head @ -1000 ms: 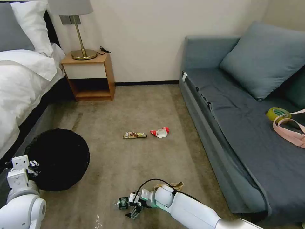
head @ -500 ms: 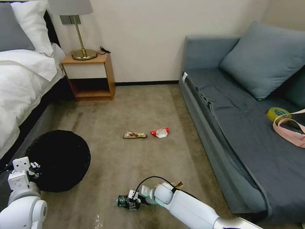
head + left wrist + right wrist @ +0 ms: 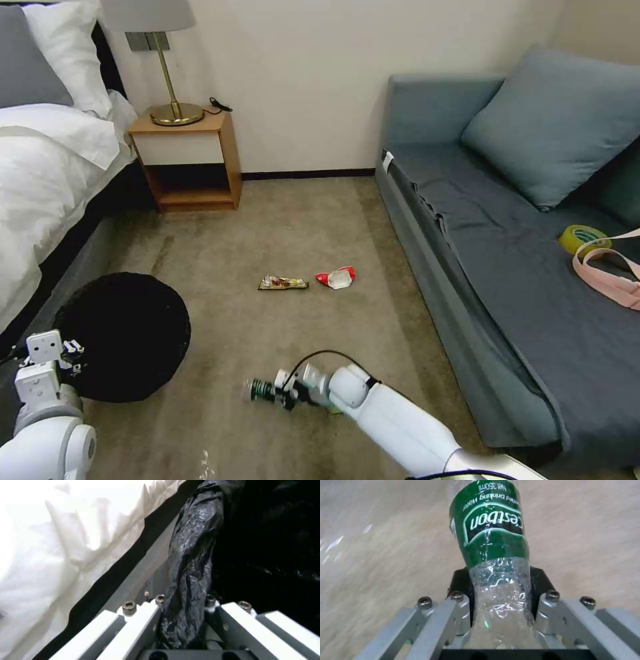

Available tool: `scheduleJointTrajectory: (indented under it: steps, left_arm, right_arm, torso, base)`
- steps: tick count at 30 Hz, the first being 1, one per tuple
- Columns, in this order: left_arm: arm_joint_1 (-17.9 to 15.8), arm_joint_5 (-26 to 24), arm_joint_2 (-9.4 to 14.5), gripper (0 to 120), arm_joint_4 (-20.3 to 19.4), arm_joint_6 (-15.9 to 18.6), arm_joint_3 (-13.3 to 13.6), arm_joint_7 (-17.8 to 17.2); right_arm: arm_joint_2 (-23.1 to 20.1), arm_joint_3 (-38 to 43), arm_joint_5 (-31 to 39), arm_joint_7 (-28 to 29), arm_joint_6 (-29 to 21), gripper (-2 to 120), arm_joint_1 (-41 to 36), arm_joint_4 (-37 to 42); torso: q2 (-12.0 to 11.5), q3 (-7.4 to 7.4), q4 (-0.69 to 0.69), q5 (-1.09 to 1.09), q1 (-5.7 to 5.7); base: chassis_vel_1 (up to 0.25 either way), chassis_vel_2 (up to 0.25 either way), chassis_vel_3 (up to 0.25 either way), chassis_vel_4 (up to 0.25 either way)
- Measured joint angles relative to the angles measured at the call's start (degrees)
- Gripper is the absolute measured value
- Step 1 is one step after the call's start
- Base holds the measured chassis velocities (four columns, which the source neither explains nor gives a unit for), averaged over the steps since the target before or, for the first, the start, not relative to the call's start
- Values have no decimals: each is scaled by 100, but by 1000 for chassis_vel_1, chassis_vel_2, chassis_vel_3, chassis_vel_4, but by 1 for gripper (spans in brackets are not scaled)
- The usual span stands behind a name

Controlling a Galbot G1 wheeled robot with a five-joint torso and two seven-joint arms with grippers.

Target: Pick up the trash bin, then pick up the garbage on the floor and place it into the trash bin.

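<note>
Head view of a bedroom floor, carpeted, between a bed at its left edge and a grey sofa at its right edge. The right gripper (image 3: 283, 393) reaches low over the near part of the floor, its fingers (image 3: 460, 600) closed around a clear bottle (image 3: 263, 390) with a green label; the right wrist view shows the bottle (image 3: 496, 562) pinched at its clear end, label end pointing away over the carpet. The left gripper (image 3: 70, 353) sits at the floor's left edge by the bed, fingers (image 3: 146, 610) clamped on the crinkly black liner at the rim of the bin (image 3: 123, 333), which stands beside the bed. Near the middle of the floor lie a flat brownish wrapper (image 3: 283, 283) and, just beside it toward the sofa, a red-and-white packet (image 3: 337, 277). A wooden nightstand (image 3: 190, 160) with a lamp stands against the far wall.
</note>
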Motion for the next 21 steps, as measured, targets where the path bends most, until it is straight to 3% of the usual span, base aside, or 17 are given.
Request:
scheduleJointTrajectory:
  steps: [5, 12, 15, 21]
  left_arm:
    - [46, 0, 8, 2, 55, -76, 0, 0]
    - [84, 62, 56, 2, 62, -129, 74, 3]
    - [59, 144, 20, 2, 21, -126, 186, 8]
    - [6, 259, -66, 2, 8, -106, 370, 10]
  right_arm:
    - [136, 717, 56, -19, 60, 23, 219, -7]
    - [153, 955, 656, 21, -53, 23, 461, 489]
    - [277, 690, 1643, 250, -299, 23, 495, 1260]
    - [625, 363, 2516, 484, -400, 23, 389, 1804]
  torso:
    - [0, 0, 0, 0, 0]
    - [0, 0, -1, 0, 0]
    - [0, 0, 0, -1, 0]
    - [0, 0, 1, -1, 0]
  base:
    - [0, 0, 0, 0]
    - [0, 0, 0, 0]
    - [0, 0, 0, 0]
    - [0, 0, 0, 0]
